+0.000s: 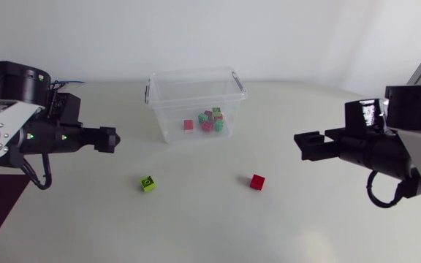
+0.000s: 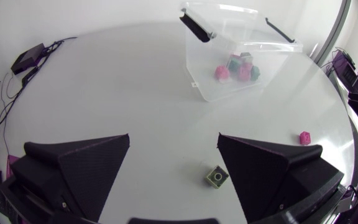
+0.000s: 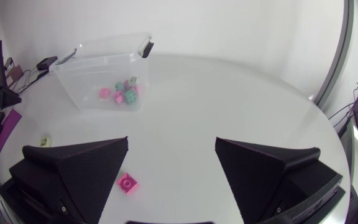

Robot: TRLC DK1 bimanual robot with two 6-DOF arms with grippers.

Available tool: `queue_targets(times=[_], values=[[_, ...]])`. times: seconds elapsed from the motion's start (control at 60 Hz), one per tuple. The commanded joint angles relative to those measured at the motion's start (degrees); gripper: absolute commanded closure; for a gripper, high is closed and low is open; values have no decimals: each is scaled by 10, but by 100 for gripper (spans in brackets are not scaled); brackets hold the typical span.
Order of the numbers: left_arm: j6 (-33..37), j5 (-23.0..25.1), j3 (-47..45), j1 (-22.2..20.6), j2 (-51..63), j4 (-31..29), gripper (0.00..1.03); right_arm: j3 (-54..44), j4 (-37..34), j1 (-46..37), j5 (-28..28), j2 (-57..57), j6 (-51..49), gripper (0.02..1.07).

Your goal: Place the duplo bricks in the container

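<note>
1. You have a white table (image 1: 196,226) spreading out under and ahead of your left claw (image 2: 174,137).
2. You see a small black box (image 2: 28,58) with thin cables (image 2: 55,43), far off beside that claw.

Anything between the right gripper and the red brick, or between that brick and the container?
Nothing visible. Only bare table lies between the right gripper and the red brick, and between the brick and the container, whose top is open. The green brick sits well off to the side.
</note>
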Motion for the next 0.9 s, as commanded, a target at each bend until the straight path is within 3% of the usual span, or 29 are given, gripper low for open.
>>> queue_targets(times=[0.0,0.1,0.2,0.233,0.367,0.5,0.683,0.783,0.833,0.883], values=[[56,6,50,-6,79,-28,6,27,-25,2,-15,65,20,6],[247,10,95,-29,169,-95,6,51,-42,-11,-56,133,21,6],[272,18,98,-34,198,-108,6,75,-69,-11,-69,177,7,6],[305,45,89,-35,204,-108,6,85,-83,-9,-73,194,-20,6],[388,88,61,-51,209,-106,5,113,-129,-12,-161,237,-137,6],[443,133,52,-57,217,-104,5,140,-170,6,-162,285,-238,6],[511,149,50,-72,282,-102,8,179,-191,34,-161,344,-292,6],[524,149,50,-77,301,-91,18,189,-190,53,-146,370,-320,6],[535,155,46,-80,303,-82,30,193,-188,58,-138,384,-327,6],[535,155,45,-80,309,-68,54,198,-188,63,-131,397,-331,7]])
